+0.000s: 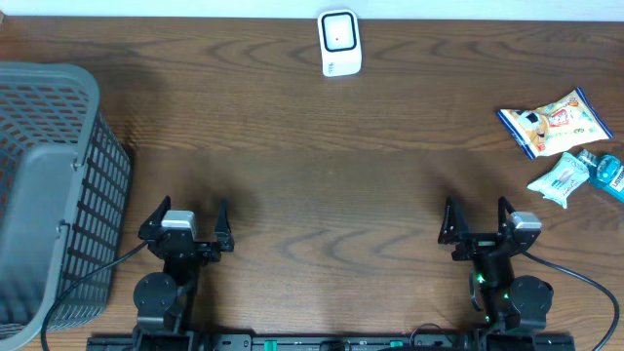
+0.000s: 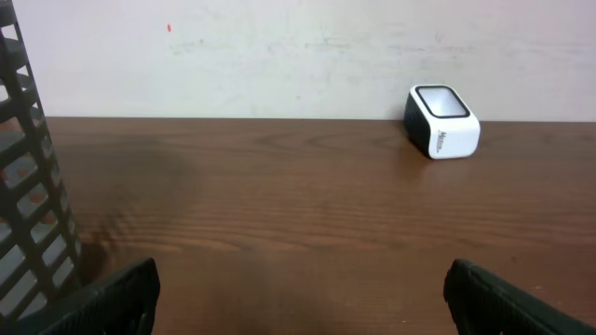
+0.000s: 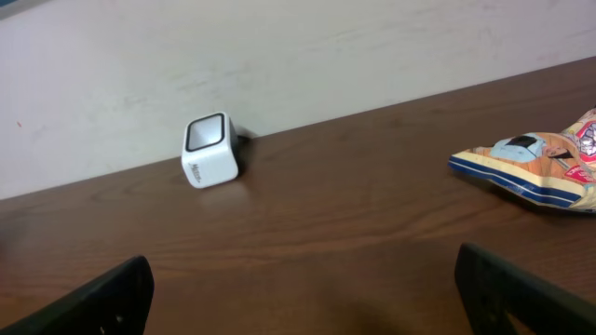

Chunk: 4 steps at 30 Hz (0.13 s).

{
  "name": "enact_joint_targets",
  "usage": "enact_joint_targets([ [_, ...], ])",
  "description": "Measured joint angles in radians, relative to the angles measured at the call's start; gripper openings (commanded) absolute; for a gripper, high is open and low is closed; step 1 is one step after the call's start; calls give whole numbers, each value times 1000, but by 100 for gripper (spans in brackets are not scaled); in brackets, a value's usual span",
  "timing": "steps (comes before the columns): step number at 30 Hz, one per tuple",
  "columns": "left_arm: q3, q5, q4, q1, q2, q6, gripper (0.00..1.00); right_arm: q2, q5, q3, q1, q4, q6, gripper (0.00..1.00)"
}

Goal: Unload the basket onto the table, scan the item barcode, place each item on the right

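**Snack packets lying off to the right arm's side, scanner waiting at the far edge**

Both arms are raised at the near edge of the dark wooden table (image 1: 322, 185), and neither is holding anything. The left gripper (image 1: 185, 226) is standing with its jaws spread wide and nothing between them; the right gripper (image 1: 478, 222) is standing the same way, released and empty.

The things to be scanned are lying near the table's right edge: a crinkled white, orange and blue foil snack bag (image 1: 556, 122), its long axis running slantwise, and just beside it a small pale teal sachet (image 1: 561, 179) touching a bright blue packet (image 1: 609, 174) that is partly cut off by the frame. All three are lying ahead and to the right of the right gripper, well apart from the left one, so the right arm is looking like the natural one to reach.

The white cube-shaped barcode scanner with its dark window (image 1: 339, 42) is sitting at the far edge, roughly midway between the arms.
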Motion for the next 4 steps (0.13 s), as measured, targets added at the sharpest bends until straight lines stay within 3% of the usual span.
enact_joint_targets([
  [4,0,0,0,0,0,0,98,0,0,0,0,0,0,99],
])
